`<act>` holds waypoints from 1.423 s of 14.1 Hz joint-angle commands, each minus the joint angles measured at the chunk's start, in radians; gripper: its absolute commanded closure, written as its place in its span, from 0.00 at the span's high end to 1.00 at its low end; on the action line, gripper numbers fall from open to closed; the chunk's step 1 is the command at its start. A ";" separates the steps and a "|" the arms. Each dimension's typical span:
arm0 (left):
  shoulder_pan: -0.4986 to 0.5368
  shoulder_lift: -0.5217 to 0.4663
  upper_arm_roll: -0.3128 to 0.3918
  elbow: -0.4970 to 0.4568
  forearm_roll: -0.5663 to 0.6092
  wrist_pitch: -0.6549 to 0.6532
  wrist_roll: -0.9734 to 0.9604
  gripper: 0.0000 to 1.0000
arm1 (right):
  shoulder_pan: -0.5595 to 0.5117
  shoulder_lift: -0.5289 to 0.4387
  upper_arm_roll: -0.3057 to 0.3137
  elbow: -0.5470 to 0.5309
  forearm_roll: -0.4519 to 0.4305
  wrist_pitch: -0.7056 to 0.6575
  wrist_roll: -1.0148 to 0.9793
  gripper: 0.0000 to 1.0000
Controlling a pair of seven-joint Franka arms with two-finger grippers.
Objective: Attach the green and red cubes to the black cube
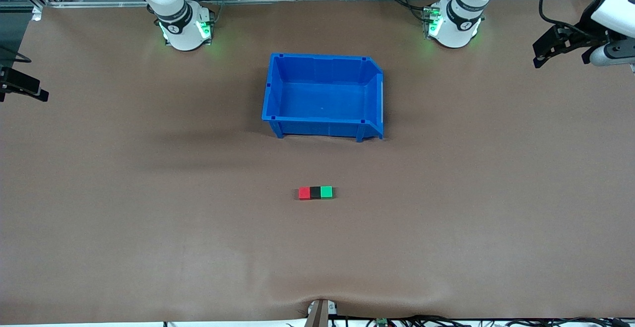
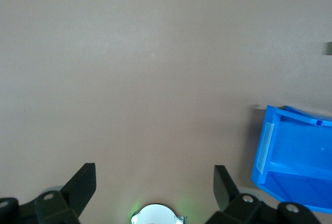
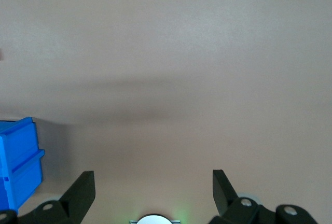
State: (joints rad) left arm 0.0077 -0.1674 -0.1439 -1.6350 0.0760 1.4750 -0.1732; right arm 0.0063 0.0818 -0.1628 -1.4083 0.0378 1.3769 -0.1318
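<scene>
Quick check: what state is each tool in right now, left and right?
Left tool: open, holding nothing, over bare table beside the blue plastic bin.
Right tool: open, holding nothing, over bare table.

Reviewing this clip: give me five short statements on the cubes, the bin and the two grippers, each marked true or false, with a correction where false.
1. The red cube, black cube and green cube sit in one touching row, black in the middle. True.
2. The cube row lies inside the blue bin. False: it lies on the table, nearer the front camera than the bin.
3. The left gripper holds the green cube. False: it is open and holds nothing, raised at its own end of the table.
4. The right gripper is open and holds nothing. True.
5. The green cube is stacked on the black cube. False: it sits beside it.
</scene>
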 commanded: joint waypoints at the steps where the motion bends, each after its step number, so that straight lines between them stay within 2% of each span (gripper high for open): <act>1: 0.000 -0.011 0.000 0.007 0.010 -0.013 0.020 1.00 | -0.016 0.001 0.009 0.011 0.016 -0.012 -0.014 1.00; 11: 0.000 -0.012 0.003 0.004 -0.015 -0.036 -0.020 1.00 | -0.017 0.001 0.008 0.011 0.014 -0.012 -0.014 1.00; 14: 0.000 -0.011 0.043 0.006 -0.045 -0.038 -0.020 1.00 | -0.019 0.001 0.008 0.011 0.014 -0.012 -0.014 1.00; 20: -0.002 -0.006 0.037 0.006 -0.035 -0.038 -0.029 1.00 | -0.019 0.001 0.008 0.011 0.014 -0.013 -0.014 1.00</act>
State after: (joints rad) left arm 0.0070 -0.1679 -0.1019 -1.6330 0.0438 1.4518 -0.1888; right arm 0.0062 0.0818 -0.1631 -1.4083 0.0380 1.3765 -0.1318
